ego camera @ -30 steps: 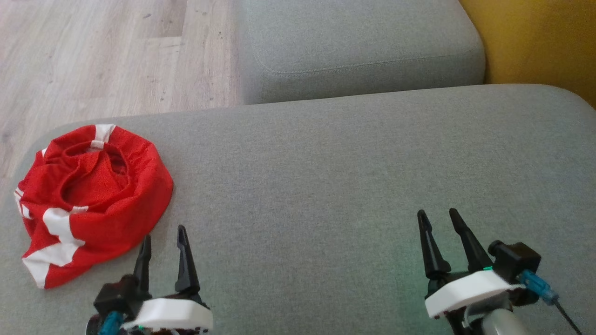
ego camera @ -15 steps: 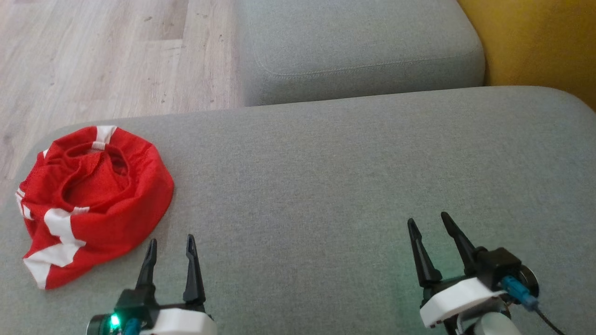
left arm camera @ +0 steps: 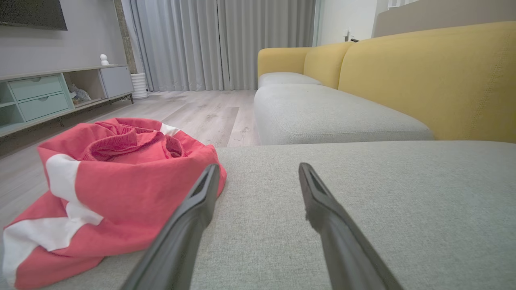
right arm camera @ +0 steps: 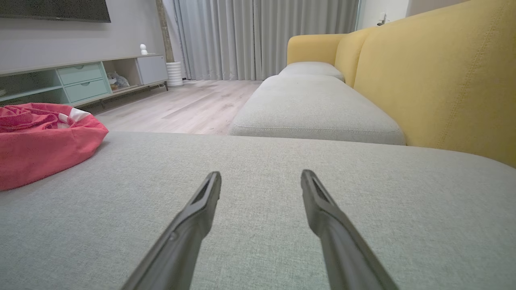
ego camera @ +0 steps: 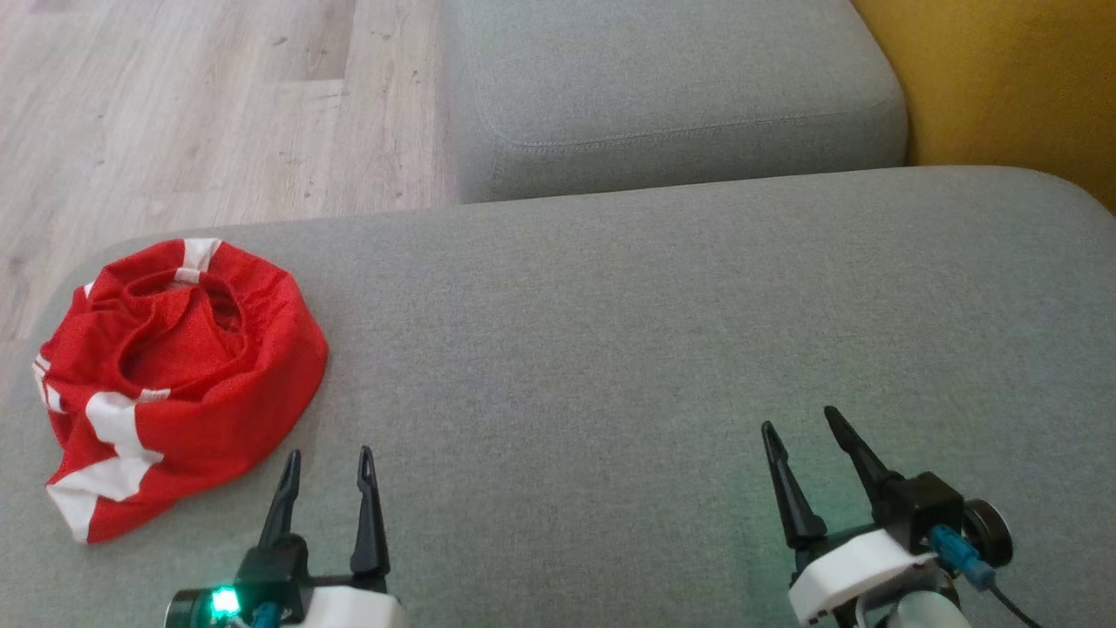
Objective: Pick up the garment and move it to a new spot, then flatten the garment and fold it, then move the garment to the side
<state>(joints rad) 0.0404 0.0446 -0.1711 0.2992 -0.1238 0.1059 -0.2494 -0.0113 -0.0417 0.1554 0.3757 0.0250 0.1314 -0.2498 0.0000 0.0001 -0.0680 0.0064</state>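
Observation:
The garment is a red piece with white bands, crumpled in a heap at the left end of the grey sofa seat. In the left wrist view the garment lies just left of my fingers. My left gripper stands open near the seat's front edge, a little right of and nearer than the heap, touching nothing. My right gripper is open and empty over bare cushion far to the right. From the right wrist view the garment shows at the far left.
A second grey cushion lies beyond the seat, with the yellow backrest at the right. Wooden floor runs past the seat's left edge. A low cabinet and curtains stand far off.
Both grippers have drawn back toward the bottom of the head view, still open. The garment lies as before.

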